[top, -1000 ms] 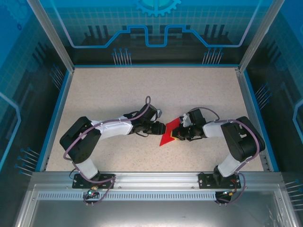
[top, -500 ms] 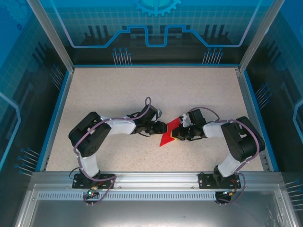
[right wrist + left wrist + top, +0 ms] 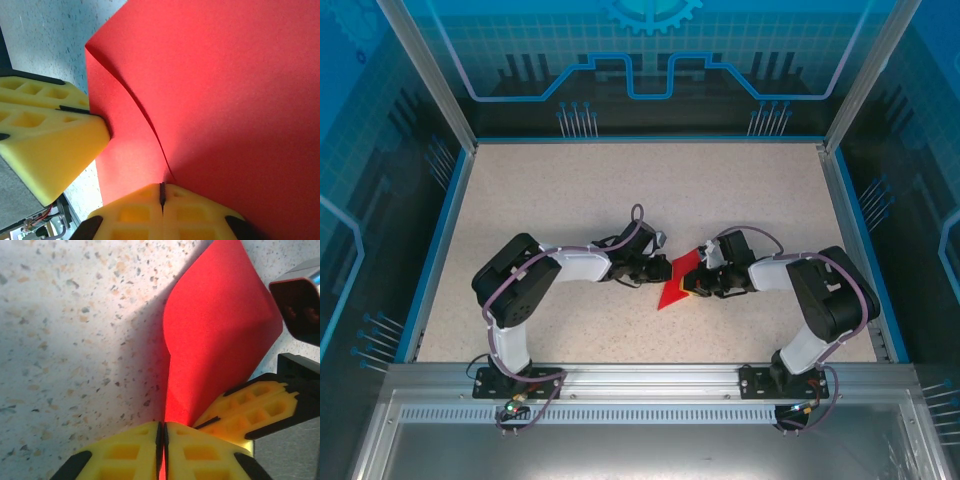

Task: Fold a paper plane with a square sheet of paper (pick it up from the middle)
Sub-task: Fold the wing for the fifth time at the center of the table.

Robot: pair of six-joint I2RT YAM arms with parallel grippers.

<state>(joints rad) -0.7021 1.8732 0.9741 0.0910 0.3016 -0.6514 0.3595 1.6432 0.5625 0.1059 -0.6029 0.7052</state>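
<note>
**Top external view: both arms pinch a red sheet near mid-table**

Seen from above, the two arms reach inward from their bases at the near edge and meet just right of the middle of the speckled table. The left arm's elbow juts out to the left and its forearm runs rightward. The left gripper ends at the left edge of the square sheet of paper. The right arm mirrors this, with its elbow out to the right and its forearm pointing left. The right gripper sits at the sheet's right side. The bright red sheet lies between them, bent rather than flat, with one corner pointing toward the near edge.

In the left wrist view, the left gripper's yellow pads are pressed together with the sheet's edge caught in their seam. The paper curves away above them.

In the right wrist view, the right gripper's yellow pads are likewise closed on the sheet, where a curved crease runs into the seam. A yellow finger of the left gripper touches the paper at the left.
</note>
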